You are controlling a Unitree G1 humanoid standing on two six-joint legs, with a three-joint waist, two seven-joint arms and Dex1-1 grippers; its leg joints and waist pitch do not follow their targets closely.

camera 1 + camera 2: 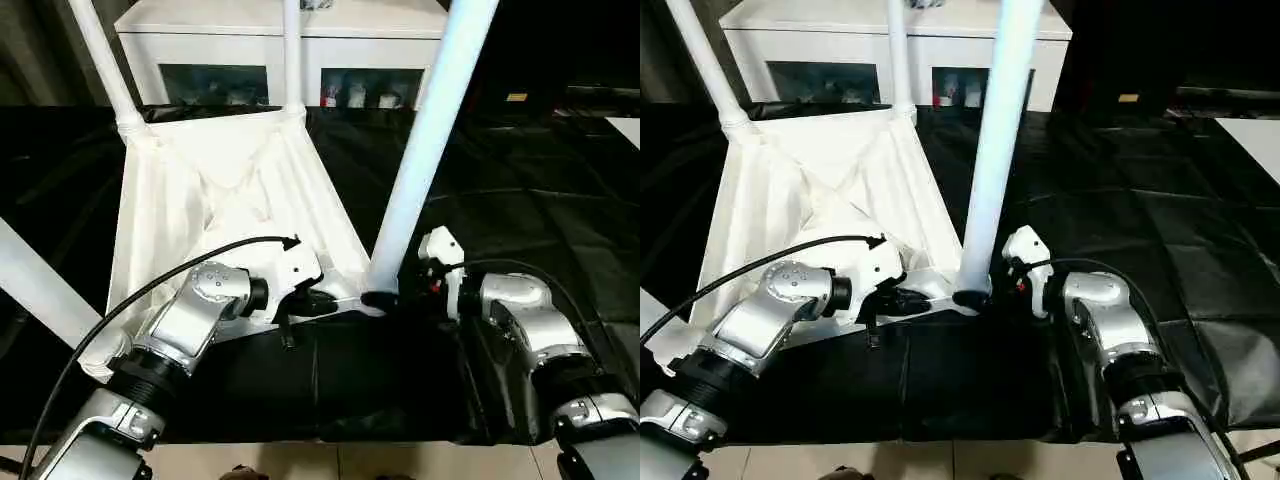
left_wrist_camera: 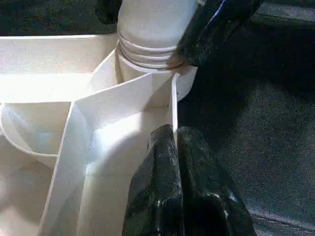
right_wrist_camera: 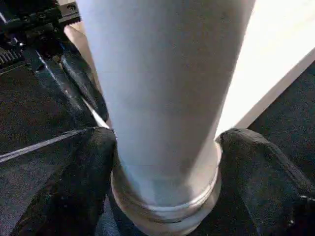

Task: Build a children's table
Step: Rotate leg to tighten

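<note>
The white tabletop (image 1: 190, 190) lies upside down on the black sheet, ribbed underside up. Four white legs stand in its sockets: far left (image 1: 100, 60), far right (image 1: 292, 55), near left and near right (image 1: 430, 150). The near left leg (image 1: 40, 290) slants across the left edge. My left gripper (image 1: 312, 301) is shut on the thin rim (image 2: 173, 105) of the tabletop, right beside the near right socket. My right gripper (image 3: 165, 169) holds the base of that near right leg (image 3: 162, 98), one black finger (image 3: 74, 191) pressed against each side just above the collar.
A white cabinet (image 1: 280, 20) with glass doors stands close behind the tabletop. The black sheet (image 1: 520, 200) covers the work surface out to the right, where a white corner (image 1: 627, 130) shows. Pale floor tiles (image 1: 400, 460) run along the near edge.
</note>
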